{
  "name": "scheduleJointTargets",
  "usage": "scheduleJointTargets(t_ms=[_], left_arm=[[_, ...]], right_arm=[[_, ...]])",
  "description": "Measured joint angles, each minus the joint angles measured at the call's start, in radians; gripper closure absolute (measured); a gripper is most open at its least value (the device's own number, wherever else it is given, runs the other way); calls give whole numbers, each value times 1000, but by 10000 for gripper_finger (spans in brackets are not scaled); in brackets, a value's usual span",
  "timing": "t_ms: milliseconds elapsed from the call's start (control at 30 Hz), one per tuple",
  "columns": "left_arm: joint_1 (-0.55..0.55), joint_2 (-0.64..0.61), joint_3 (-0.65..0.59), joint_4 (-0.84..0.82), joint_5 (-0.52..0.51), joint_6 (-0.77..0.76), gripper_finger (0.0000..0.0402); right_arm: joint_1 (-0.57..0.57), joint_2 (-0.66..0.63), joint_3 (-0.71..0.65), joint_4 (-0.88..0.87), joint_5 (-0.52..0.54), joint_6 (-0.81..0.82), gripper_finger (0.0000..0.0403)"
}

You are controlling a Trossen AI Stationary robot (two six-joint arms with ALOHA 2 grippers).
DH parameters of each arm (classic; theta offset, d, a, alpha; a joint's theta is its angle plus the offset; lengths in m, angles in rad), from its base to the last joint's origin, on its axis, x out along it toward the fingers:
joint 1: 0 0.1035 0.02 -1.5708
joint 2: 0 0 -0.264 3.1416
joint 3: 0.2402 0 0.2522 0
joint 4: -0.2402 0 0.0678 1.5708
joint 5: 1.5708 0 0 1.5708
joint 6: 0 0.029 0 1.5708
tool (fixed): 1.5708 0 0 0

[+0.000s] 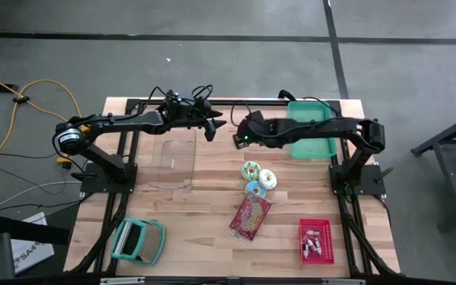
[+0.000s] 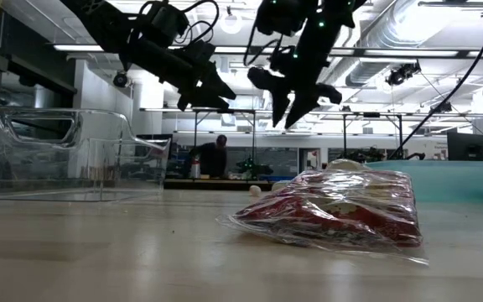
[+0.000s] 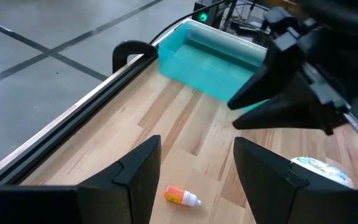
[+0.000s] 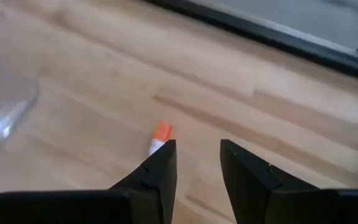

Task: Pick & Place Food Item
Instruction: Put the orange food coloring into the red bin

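1. Both arms hover over the far middle of the bench. The left tool and the right tool nearly face each other, tips close together. My main worry: if either pushes toward the centre, the two could knock together.
2. The left tool's fingers are spread with nothing between them. The right tool's fingers stand apart with a narrower gap, also empty.
3. A small orange-and-white item lies on the bare wood near the far edge, beneath and between the two tools; what it is I cannot tell. It is small and low, so a descent slightly off line could nudge it away rather than catch it.
4. The likely food items sit nearer the middle of the bench: the doughnuts in a cluster, and the red snack packet just nearside of them. The packet's slick wrap looks apt to slip from a narrow pinch.
5. Containers:
   - The clear tub, toward the left, looks empty.
   - The teal bin, at the far right corner, shows nothing inside.
   - The red tray, near the right nearside corner, holds small pale pieces.
   - The green basket, nearside left, has contents I cannot make out.
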Motion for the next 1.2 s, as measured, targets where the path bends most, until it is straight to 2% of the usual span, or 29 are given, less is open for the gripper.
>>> scheduleJointTargets(t_ms=[167,567,800,1200], left_arm=[[0,0,0,0,0,0,207],[0,0,0,8,0,0,207],[0,0,0,10,0,0,207],[0,0,0,16,0,0,207]], right_arm=[[21,57,-1,34,46,39,291],[14,120,0,111,45,104,291],[-52,128,0,67,-19,148,291],[-129,131,0,103,-158,30,291]])
